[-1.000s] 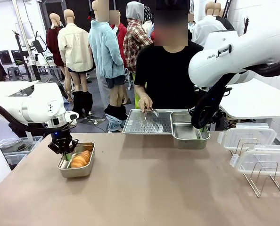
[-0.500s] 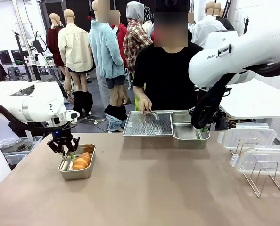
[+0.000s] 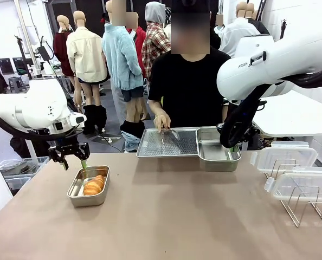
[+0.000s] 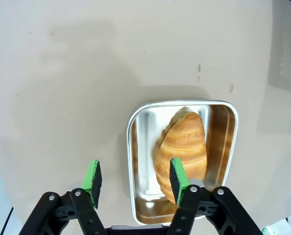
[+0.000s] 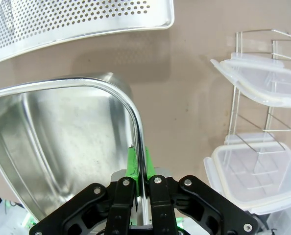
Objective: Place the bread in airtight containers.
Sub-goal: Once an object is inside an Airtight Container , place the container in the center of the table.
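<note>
Right gripper [image 5: 138,169], pads mostly hidden, stayed clamped on the rim of the far container [image 5: 57,132]. Left gripper [image 4: 134,177] had risen and opened, empty, above bread [image 4: 183,144] in near container [image 4: 130,147].

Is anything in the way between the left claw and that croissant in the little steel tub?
Nothing visible. The left gripper hangs open above the steel tub, apart from it, and the croissant lies uncovered inside. The clear lids sit across the table on the wire rack.
</note>
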`<state>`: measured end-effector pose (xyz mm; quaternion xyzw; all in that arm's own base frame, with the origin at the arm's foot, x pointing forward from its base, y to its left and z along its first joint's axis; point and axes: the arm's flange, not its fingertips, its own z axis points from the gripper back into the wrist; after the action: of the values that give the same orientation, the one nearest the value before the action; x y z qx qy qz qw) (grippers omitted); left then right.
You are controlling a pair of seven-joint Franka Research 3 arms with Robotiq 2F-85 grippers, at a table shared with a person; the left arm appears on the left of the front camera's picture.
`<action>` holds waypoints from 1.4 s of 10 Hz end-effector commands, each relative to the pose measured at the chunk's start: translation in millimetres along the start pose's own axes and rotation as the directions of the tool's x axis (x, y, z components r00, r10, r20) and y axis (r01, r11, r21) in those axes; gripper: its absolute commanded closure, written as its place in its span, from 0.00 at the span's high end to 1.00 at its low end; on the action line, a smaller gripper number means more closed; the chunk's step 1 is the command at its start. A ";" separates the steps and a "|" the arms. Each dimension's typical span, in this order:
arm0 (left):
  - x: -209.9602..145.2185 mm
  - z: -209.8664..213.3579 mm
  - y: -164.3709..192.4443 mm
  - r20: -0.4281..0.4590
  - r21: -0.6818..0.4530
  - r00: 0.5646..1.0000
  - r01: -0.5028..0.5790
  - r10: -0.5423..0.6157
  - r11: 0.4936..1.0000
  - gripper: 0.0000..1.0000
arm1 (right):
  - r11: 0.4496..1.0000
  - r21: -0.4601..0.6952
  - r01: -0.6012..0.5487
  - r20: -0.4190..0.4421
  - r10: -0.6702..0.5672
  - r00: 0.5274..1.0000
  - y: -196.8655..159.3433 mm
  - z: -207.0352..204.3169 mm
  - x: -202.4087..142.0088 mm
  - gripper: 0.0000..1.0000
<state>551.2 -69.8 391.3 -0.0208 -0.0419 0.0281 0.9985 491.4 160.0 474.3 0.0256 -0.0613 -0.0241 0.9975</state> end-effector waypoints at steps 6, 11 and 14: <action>1.2 104.0 103.1 0.147 0.031 0.985 -0.101 0.095 0.994 0.72 | 1.000 0.003 -0.003 0.021 0.003 1.000 -0.4 -1.6 -1.2 0.00; -3.2 119.3 168.1 0.135 -0.021 0.977 -0.166 0.168 0.986 0.72 | 1.000 0.003 -0.003 0.021 0.003 1.000 -0.4 -1.6 -1.2 0.00; -3.2 119.3 168.1 0.135 -0.021 0.977 -0.166 0.168 0.986 0.72 | 1.000 0.003 -0.003 0.021 0.003 1.000 -0.4 -1.6 -1.2 0.00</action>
<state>529.8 102.9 498.9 -0.0362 -0.1050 0.1093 0.9878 491.3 159.8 474.3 0.0255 -0.0615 -0.0243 0.9975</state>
